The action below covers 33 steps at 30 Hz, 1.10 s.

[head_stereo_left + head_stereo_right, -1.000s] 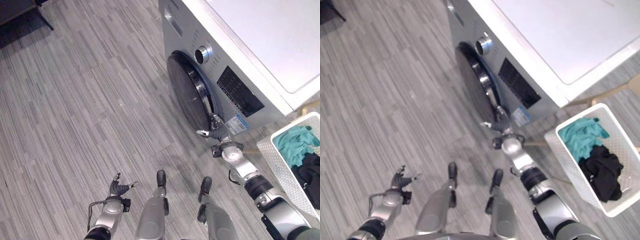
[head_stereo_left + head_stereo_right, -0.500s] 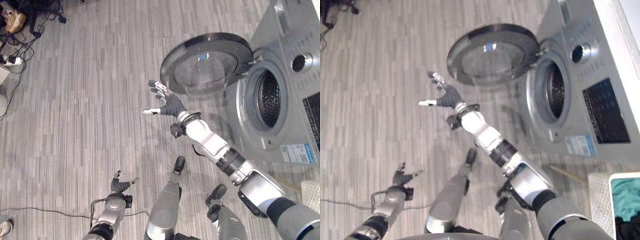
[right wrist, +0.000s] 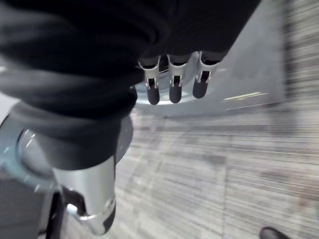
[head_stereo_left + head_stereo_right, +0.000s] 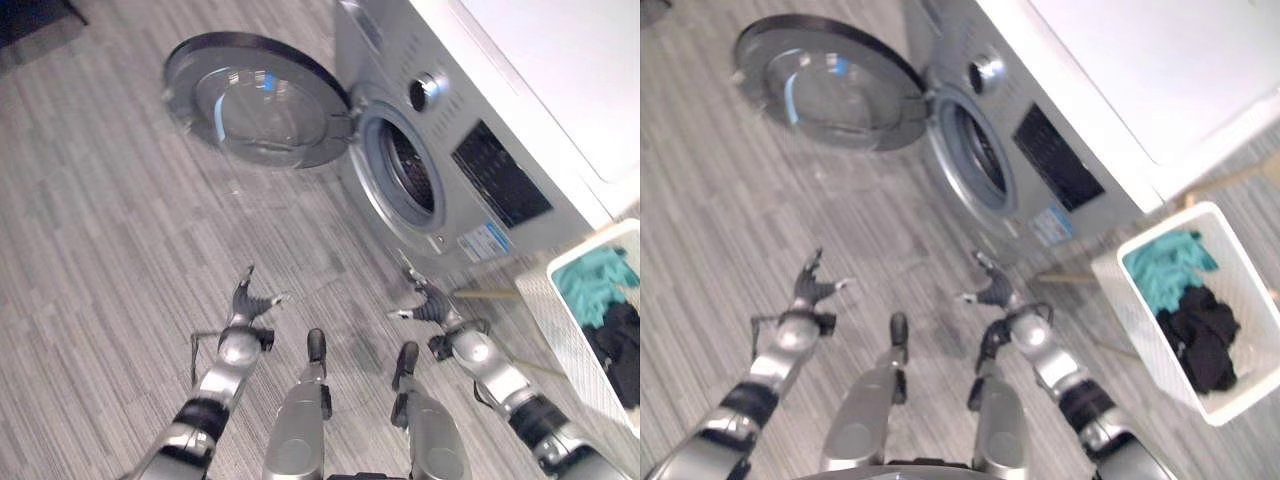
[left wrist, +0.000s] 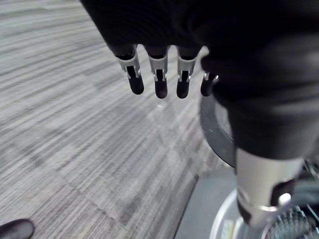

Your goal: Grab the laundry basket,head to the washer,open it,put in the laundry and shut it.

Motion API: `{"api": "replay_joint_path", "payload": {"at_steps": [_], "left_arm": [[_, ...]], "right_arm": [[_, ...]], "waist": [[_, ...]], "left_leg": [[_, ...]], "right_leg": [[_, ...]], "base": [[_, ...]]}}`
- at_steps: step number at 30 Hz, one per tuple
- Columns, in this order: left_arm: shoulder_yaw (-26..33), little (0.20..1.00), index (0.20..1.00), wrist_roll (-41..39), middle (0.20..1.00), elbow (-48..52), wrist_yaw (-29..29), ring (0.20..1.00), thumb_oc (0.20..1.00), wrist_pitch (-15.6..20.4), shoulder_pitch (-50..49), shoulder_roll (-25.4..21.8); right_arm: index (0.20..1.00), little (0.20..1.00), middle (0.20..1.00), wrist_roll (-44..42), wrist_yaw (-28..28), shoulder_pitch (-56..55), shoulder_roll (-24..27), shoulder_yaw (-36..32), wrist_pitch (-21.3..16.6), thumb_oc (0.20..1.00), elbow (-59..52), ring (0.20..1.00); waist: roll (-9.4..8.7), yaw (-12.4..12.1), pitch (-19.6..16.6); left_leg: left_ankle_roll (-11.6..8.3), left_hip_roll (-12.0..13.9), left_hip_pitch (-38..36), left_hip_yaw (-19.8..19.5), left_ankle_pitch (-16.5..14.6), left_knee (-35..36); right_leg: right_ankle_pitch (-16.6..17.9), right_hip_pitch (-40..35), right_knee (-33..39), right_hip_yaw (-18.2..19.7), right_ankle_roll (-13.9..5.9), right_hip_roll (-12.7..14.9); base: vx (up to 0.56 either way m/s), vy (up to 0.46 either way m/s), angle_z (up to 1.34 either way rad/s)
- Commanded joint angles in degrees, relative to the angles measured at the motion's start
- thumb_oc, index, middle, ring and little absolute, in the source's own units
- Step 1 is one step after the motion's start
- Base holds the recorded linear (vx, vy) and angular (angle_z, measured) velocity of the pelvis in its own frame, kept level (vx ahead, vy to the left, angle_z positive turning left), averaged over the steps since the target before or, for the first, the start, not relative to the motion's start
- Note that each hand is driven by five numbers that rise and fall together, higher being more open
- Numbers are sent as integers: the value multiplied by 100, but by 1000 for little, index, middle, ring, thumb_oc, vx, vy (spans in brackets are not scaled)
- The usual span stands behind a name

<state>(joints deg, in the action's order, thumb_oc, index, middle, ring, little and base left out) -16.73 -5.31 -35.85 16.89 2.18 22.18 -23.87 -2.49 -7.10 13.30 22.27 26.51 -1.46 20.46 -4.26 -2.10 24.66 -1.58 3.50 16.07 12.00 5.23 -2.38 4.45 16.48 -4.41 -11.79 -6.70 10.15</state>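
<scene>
I'm reading the laundry basket (image 4: 1240,405) as lying to the right of my right hand (image 4: 992,292), the nearer one; both it and the left hand (image 4: 247,302) are hanging wide, holding nothing.

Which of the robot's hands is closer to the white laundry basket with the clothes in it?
The right hand. It hangs low in front of the washer, with the white laundry basket off to its right. The left hand is on the robot's far side, over bare floor.
</scene>
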Motion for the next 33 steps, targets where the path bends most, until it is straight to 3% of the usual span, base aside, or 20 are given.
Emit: {"api": "replay_joint_path", "payload": {"at_steps": [1, 5, 9, 17, 26, 27, 30, 33], "left_arm": [[-12, 1000, 1000, 539, 1000, -662, 432, 1000, 1000, 20, 810, -497], [-175, 1000, 1000, 743, 1000, -1920, 430, 1000, 1000, -124, 2095, -1244], [-207, 1000, 1000, 893, 1000, -2599, 294, 1000, 1000, -219, 2516, -1699], [125, 1000, 1000, 924, 1000, -2857, 207, 1000, 1000, -270, 2253, -2083], [1048, 1000, 1000, 682, 1000, -2371, 333, 1000, 1000, -202, 731, -1899], [1315, 1000, 1000, 689, 1000, -2219, 336, 1000, 1000, -198, 185, -1723], [1350, 1000, 1000, 718, 1000, -2163, 300, 1000, 1000, -182, -4, -1643], [1370, 1000, 1000, 659, 1000, -1650, 185, 1000, 1000, -83, -693, -1093]], "right_arm": [[1000, 1000, 1000, 138, 155, 99, 153, -45, -339, 1000, -368, 1000], [1000, 1000, 1000, -102, 278, -234, 646, -296, -525, 1000, -636, 1000], [1000, 1000, 1000, -372, 419, -428, 944, -502, -666, 1000, -959, 1000], [1000, 1000, 1000, -740, 552, -730, 1004, -774, -774, 1000, -1260, 1000], [1000, 1000, 1000, -592, 546, -985, 704, -938, -741, 1000, -1198, 1000], [1000, 1000, 1000, -477, 535, -1059, 636, -1068, -678, 1000, -1185, 1000], [1000, 1000, 1000, -437, 542, -1075, 603, -1108, -661, 1000, -1177, 1000], [1000, 1000, 1000, -295, 541, -1112, 535, -1273, -566, 1000, -1180, 1000]], "waist": [[-106, 290, 74], [-229, 655, 169], [-297, 865, 242], [-255, 908, 254], [-18, 723, -15], [53, 686, -141], [76, 680, -192], [121, 662, -392]], "left_leg": [[-43, -89, 292, -200, -774, -500], [-61, 6, 417, -31, -714, -526], [-78, 71, 480, 69, -668, -528], [-124, 101, 454, 123, -676, -525], [-117, -23, 21, 134, -768, -386], [-58, -106, -114, 192, -678, -330], [-47, -125, -205, 203, -707, -313], [20, -190, -550, 266, -847, -335]], "right_leg": [[-408, 243, -228, 29, -240, 183], [-331, 503, -269, 226, -265, 85], [-246, 649, -251, 339, -286, 16], [-147, 639, -121, 418, -302, -14], [-217, 186, -62, 356, -295, 124], [-152, 53, -51, 304, -264, 211], [-171, -15, -66, 296, -271, 233], [-262, -285, -155, 330, -291, 233]], "base": [[26, 0, -39], [-26, 1, -44], [-25, 5, -41], [1, 13, -15], [10, 28, 2], [-21, 64, 27], [31, 52, 23], [88, 66, 6]]}}
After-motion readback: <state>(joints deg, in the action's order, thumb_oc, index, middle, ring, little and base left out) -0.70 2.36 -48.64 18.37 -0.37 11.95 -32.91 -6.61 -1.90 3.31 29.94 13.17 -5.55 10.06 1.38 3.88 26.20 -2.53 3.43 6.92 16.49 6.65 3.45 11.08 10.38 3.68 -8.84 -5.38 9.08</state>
